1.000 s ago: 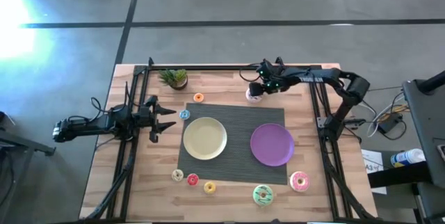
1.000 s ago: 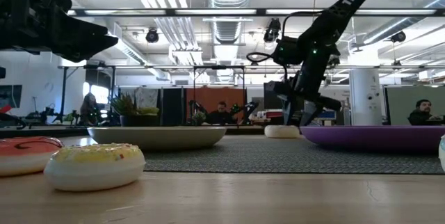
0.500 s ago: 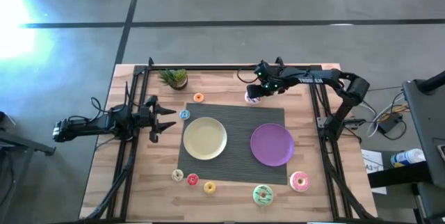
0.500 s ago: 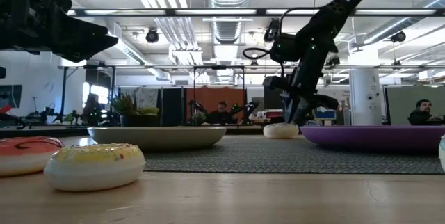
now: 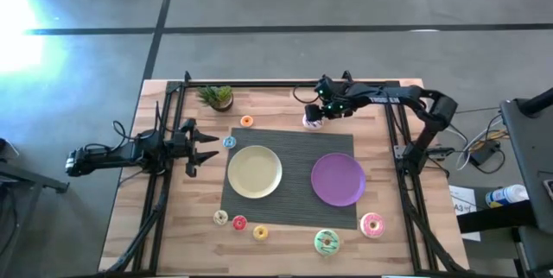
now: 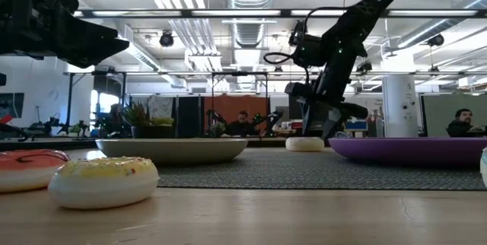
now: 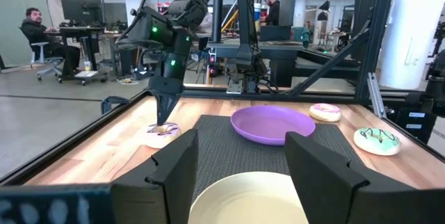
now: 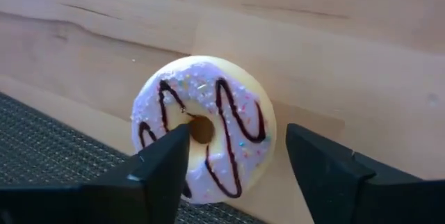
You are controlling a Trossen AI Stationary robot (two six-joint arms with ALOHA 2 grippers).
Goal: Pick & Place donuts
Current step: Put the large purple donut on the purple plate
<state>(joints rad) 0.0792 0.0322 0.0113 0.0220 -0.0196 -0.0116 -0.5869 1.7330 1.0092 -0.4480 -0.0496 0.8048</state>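
The right gripper (image 8: 233,158) hangs point-down over a lilac-iced ring donut with chocolate drizzle and sprinkles (image 8: 203,128). Its two dark fingers are spread apart, one over the donut's icing near the hole and one off its rim, and they grip nothing yet. That straddle looks meant for a pinch across one side of the ring, which would suit a soft, rounded toy better than spanning its full width. The donut lies flat on bare pale wood, just off the far edge of the dark woven placemat (image 5: 289,174).

On that placemat sit a smooth round purple plate (image 5: 338,179) and a smooth round cream-yellow plate (image 5: 254,171), both empty, likely the places for the donuts. Off the mat's near right corner lie a green-iced donut (image 5: 327,242) and a pink-iced donut (image 5: 371,224); three mini donuts line up off its near left corner. A small potted plant (image 5: 215,97) stands beyond the mat's far left corner.

The left gripper (image 5: 206,146) waits left of the mat, fingers parted and empty.
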